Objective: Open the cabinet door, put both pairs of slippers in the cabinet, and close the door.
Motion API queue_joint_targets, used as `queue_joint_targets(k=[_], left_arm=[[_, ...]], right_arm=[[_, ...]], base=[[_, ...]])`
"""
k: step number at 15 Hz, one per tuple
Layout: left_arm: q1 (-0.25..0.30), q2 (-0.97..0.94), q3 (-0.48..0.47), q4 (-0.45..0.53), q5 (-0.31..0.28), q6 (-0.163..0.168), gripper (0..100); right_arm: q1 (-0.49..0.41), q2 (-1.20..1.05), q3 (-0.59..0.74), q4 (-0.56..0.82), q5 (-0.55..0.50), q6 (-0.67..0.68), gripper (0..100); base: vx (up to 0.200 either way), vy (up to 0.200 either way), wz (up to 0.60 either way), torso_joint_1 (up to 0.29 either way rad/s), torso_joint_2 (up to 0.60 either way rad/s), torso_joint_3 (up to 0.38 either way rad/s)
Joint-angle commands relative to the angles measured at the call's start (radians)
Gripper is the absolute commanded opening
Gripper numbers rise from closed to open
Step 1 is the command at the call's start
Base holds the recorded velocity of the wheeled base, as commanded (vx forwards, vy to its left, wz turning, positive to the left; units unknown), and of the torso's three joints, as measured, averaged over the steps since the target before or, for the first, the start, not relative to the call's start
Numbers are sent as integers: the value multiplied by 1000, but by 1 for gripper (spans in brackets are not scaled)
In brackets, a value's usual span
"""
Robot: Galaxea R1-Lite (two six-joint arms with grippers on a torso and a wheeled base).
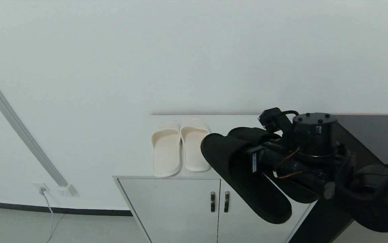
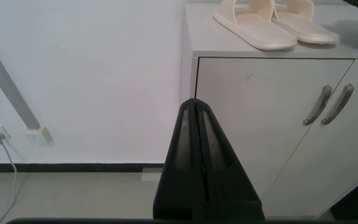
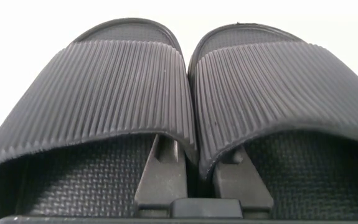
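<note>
The right wrist view shows the right gripper (image 3: 197,177) with one finger under each ribbed strap, pinching the black slippers (image 3: 122,93) together at their inner walls. In the head view the right arm holds this pair tilted before the cabinet (image 1: 167,202), whose doors are closed. The white slippers (image 1: 179,148) lie on its top. The left wrist view shows the left gripper (image 2: 195,118) pressed together, low near the cabinet's left corner.

Bare indoor test room, lab-like; plain white wall (image 1: 194,50) behind the white cabinet (image 1: 170,206); surface cable trunking (image 1: 18,126), wall socket (image 1: 40,187), black skirting (image 1: 79,211), grey floor (image 1: 11,226) left of the cabinet.
</note>
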Motion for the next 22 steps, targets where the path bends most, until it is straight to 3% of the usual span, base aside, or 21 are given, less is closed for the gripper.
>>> queue_joint_targets(k=[1, 7, 14, 22], left_arm=[[0, 0, 0, 0, 0, -1, 0], [0, 0, 0, 0, 0, -1, 0], [0, 0, 0, 0, 0, -1, 0], [0, 0, 0, 0, 0, -2, 0]], right_arm=[[1, -136, 90, -11, 60, -16, 0], [32, -153, 128, -5, 64, -19, 0], [46, -151, 138, -5, 64, -21, 0], [46, -150, 159, -9, 64, -61, 0]], base=[[0, 0, 0, 0, 0, 0], [0, 0, 0, 0, 0, 0], [-200, 0, 0, -2, 1, 2], [0, 0, 0, 0, 0, 0]])
